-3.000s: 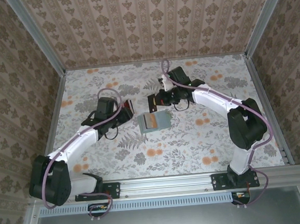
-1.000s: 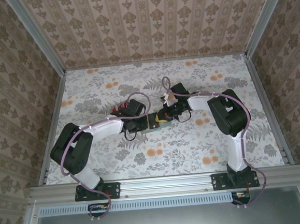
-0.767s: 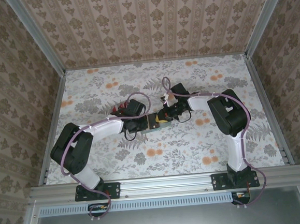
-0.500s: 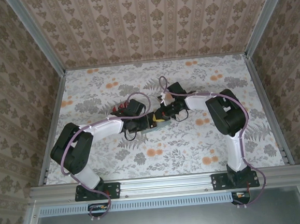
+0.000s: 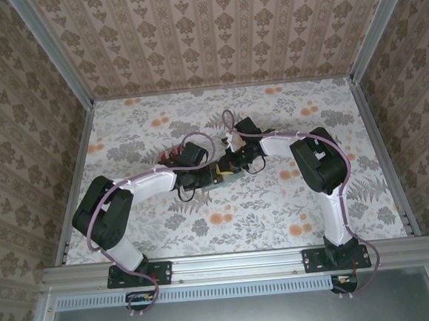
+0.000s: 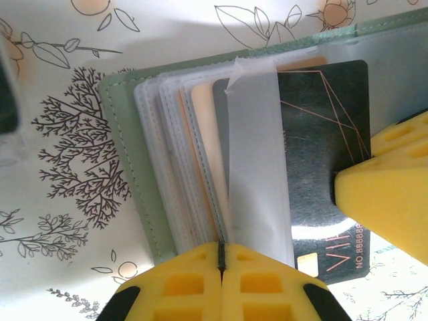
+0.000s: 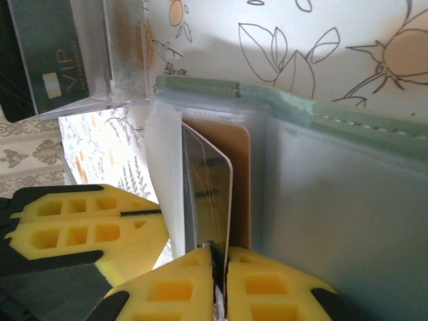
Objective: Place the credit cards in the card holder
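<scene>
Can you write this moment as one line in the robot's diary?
left gripper: shut on clear sleeve | right gripper: shut on dark card | card holder: open | card: partly under sleeve

Left arm [image 5: 146, 182], right arm [image 5: 282, 145] folded inward, jaws pinched shut.

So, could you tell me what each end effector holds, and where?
Left end effector pinches a clear plastic sleeve by its edge; right end effector grips the dark thin card by its edge.
</scene>
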{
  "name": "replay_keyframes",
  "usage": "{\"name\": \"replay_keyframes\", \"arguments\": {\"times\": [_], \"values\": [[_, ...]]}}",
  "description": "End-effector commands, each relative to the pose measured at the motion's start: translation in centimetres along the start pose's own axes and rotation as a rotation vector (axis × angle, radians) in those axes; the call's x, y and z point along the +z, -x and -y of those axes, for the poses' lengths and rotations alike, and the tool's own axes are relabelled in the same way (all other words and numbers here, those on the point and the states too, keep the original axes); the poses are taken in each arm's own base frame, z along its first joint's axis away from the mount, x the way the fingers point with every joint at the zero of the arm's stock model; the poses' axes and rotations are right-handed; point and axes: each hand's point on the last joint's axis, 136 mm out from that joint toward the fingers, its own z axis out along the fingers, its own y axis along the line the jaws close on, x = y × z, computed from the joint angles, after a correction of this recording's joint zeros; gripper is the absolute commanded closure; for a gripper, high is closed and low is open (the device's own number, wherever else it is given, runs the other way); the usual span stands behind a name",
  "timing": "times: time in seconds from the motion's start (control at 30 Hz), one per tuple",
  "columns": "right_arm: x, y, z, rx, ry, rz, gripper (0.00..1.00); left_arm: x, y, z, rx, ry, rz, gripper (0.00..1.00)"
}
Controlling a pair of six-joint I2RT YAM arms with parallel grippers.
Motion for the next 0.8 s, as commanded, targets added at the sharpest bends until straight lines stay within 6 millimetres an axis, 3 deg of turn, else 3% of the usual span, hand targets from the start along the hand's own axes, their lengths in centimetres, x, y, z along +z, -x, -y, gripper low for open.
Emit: {"name": "replay_keyframes", "arguments": {"times": [0.0, 0.37, 0.77], "values": [[0.4, -1.1, 0.8, 0.014, -0.082, -0.033, 0.85, 0.5, -1.3, -1.9, 0.006, 0.065, -0.036, 1.0], [-3.2, 0.2, -1.0, -0.08, -0.192, 0.039, 0.6, -0.3, -1.2, -2.1, -0.008, 0.064, -0.012, 1.0], [-7.8, 0.3, -2.3, -0.152, -0.313, 0.17, 0.54, -1.7, 0.0, -1.0, 0.037, 0.032, 0.021, 0.97]]}}
